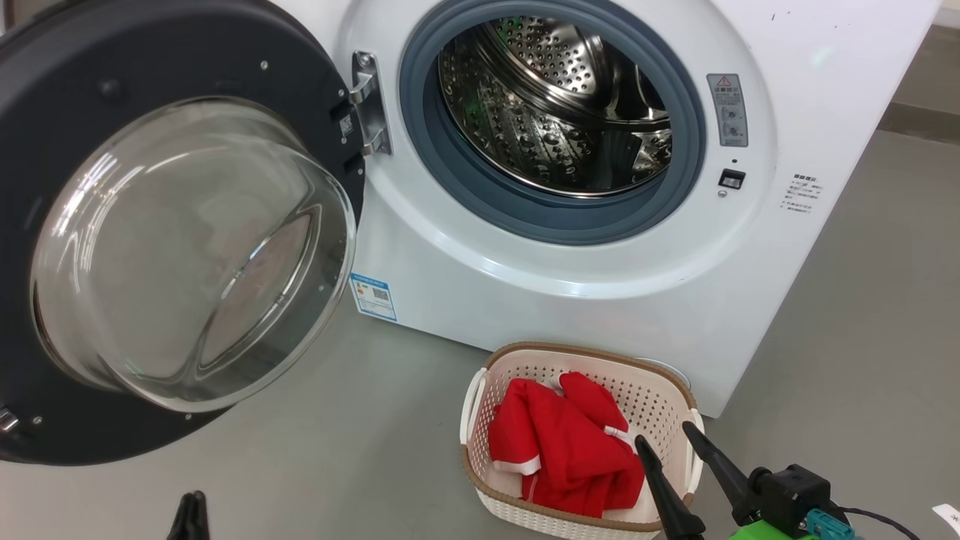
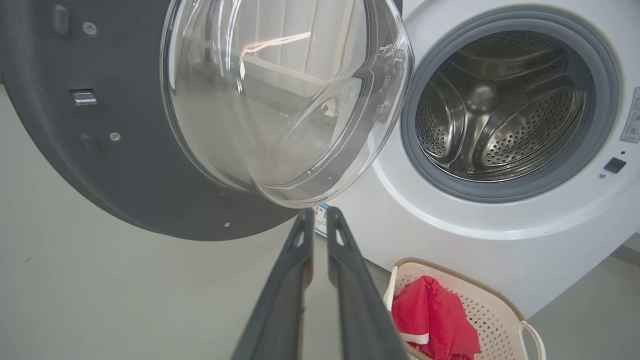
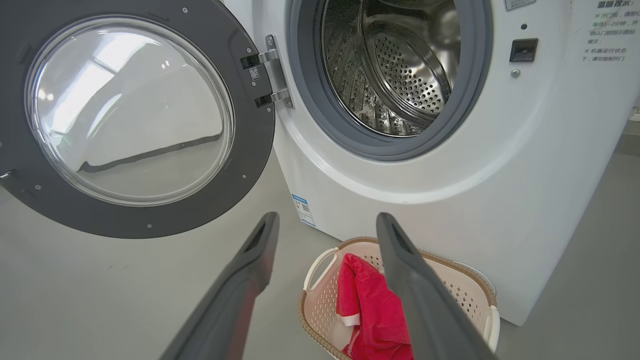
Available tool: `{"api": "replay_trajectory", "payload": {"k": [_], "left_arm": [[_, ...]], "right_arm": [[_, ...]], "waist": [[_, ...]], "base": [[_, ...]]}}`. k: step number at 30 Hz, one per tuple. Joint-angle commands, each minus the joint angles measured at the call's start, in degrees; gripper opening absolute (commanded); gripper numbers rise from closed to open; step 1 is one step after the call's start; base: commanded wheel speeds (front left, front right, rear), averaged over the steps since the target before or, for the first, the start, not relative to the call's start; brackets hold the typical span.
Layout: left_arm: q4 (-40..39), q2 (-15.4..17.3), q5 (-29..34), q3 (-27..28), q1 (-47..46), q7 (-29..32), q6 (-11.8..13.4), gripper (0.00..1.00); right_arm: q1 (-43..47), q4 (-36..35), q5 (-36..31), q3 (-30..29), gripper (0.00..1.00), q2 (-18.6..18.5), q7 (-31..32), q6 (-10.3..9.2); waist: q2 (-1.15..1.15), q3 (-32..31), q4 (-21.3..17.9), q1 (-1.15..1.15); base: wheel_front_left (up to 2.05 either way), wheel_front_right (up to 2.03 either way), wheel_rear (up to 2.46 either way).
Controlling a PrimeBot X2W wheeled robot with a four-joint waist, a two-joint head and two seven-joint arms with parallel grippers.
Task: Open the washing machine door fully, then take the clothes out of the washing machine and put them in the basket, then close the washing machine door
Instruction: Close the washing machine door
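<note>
At five o'clock in the head view, red clothes (image 1: 570, 450) lie in the basket (image 1: 660, 390) before the washing machine (image 1: 600, 285), its door (image 1: 45, 225) wide open at nine o'clock, right gripper (image 1: 665, 433) spread empty above the basket's right edge, left gripper (image 2: 320, 212) at seven o'clock nearly closed, empty.

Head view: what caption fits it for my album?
Washing machine door wide open, red clothes in the basket, open right gripper near it.

Right tool (image 1: 663, 433) — black fingers (image 1: 664, 495) (green wrist (image 1: 772, 532)).
</note>
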Motion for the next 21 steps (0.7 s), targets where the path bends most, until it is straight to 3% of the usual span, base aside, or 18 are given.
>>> {"api": "replay_trajectory", "payload": {"k": [1,12,16,21], "left_arm": [[-1.8,0.3,-0.5,2.1,-1.7,-0.3,-0.4,0.0],[-10.8,1.2,3.3,11.1,-14.3,-0.3,-3.6,0.0],[-14.3,4.7,2.3,13.8,-21.0,-0.3,-3.9,0.0],[-13.1,12.3,-1.7,16.0,-29.5,-0.3,-3.9,0.0]], "right_arm": [[-1.3,-1.3,0.8,0.7,1.0,-0.3,-0.4,0.28],[1.0,-2.0,0.6,-0.7,1.0,0.5,-0.4,0.28],[1.6,-2.2,0.4,-1.1,1.0,0.8,-0.4,0.28],[1.5,-2.4,-0.1,-1.3,1.0,1.0,-0.4,0.28]], "waist": [[0.0,-0.2,-0.1,0.0],[0.0,-0.1,-0.3,0.0],[0.0,0.6,-0.7,0.0],[0.0,2.1,-1.4,0.0]], "base": [[0.0,0.0,0.0],[0.0,0.0,0.0],[0.0,0.0,0.0],[0.0,0.0,0.0]]}}
